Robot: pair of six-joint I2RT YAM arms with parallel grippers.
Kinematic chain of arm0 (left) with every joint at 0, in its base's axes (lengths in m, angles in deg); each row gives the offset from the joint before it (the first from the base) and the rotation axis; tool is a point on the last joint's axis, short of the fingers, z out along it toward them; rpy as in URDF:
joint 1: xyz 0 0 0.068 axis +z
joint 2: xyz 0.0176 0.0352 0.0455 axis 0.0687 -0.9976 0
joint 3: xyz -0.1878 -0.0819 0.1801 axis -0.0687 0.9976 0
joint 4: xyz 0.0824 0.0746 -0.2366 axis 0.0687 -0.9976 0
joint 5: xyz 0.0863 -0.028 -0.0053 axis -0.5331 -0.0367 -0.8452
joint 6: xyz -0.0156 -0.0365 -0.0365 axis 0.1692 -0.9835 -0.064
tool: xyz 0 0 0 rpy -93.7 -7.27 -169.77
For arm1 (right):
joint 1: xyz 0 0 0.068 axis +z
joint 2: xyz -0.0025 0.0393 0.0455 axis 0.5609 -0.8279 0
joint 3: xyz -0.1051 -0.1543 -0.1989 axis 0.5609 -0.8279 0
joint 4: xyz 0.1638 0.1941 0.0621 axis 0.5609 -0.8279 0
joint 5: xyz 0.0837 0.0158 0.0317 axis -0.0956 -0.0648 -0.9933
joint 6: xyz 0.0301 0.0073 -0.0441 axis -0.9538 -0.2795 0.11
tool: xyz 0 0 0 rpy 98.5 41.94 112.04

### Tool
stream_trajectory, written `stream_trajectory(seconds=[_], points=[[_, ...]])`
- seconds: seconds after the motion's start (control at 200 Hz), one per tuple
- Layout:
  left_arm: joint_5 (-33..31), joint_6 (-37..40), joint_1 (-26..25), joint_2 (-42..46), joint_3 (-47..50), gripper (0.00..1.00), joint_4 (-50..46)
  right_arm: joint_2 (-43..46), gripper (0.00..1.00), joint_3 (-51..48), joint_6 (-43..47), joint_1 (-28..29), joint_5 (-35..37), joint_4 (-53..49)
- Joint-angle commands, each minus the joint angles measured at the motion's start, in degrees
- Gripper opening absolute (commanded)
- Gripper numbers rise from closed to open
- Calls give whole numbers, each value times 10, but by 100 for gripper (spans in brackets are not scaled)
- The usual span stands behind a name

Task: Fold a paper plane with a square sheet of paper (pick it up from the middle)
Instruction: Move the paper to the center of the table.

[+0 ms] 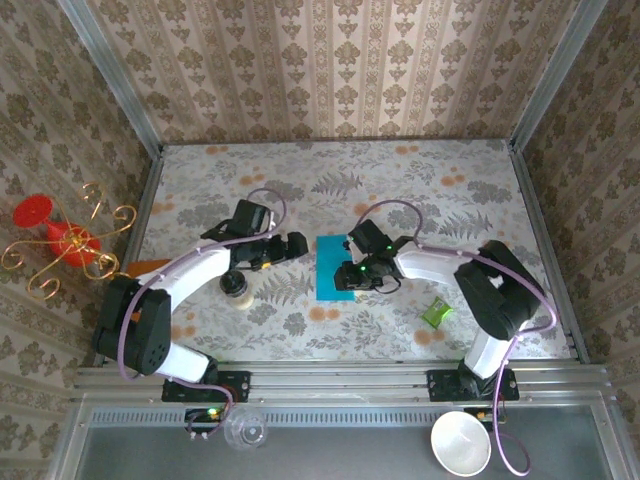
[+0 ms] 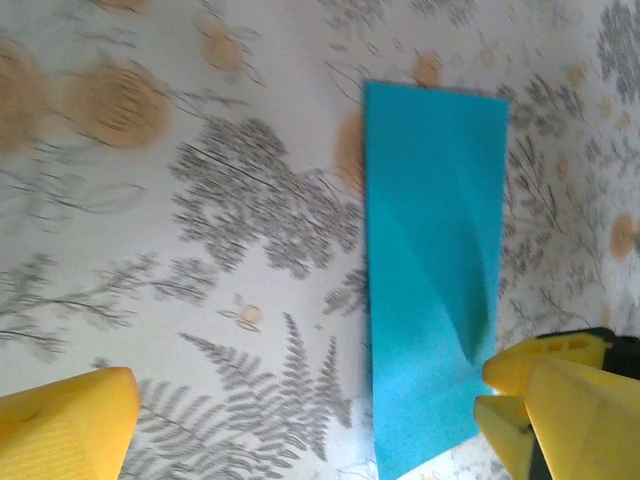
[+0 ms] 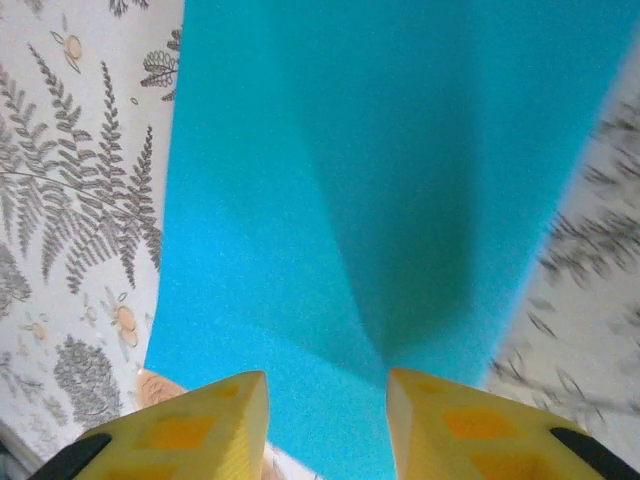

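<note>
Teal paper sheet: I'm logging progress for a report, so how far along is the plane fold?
Done: the thin teal-blue paper sheet lies as a narrow rectangle, seemingly folded in half. In hand: the right tool hovers over one short edge, jaws apart; the left tool stands wide open beside it. Left: no pointed nose or wings show yet.

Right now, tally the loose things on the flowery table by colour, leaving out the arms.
Teal: 1, folded paper
Green: 1, crumpled wrapper
Orange: 1, flat mat, mostly hidden
Black: 1, small round object
Total: 4
</note>
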Motion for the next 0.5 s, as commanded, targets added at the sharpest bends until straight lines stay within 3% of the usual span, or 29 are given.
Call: stream_trajectory(seconds=[0.0, 0.125, 0.495], points=[[8, -4, -42, -3, -18, 100, -12, 55, 40, -28, -106, 3, 34, 78], [20, -39, -74, -32, -15, 96, 2, 57, 39, -50, -167, -1, 75, 104], [61, -122, -98, -64, 25, 71, 71, -12, 29, -34, -175, -25, 49, 127]])
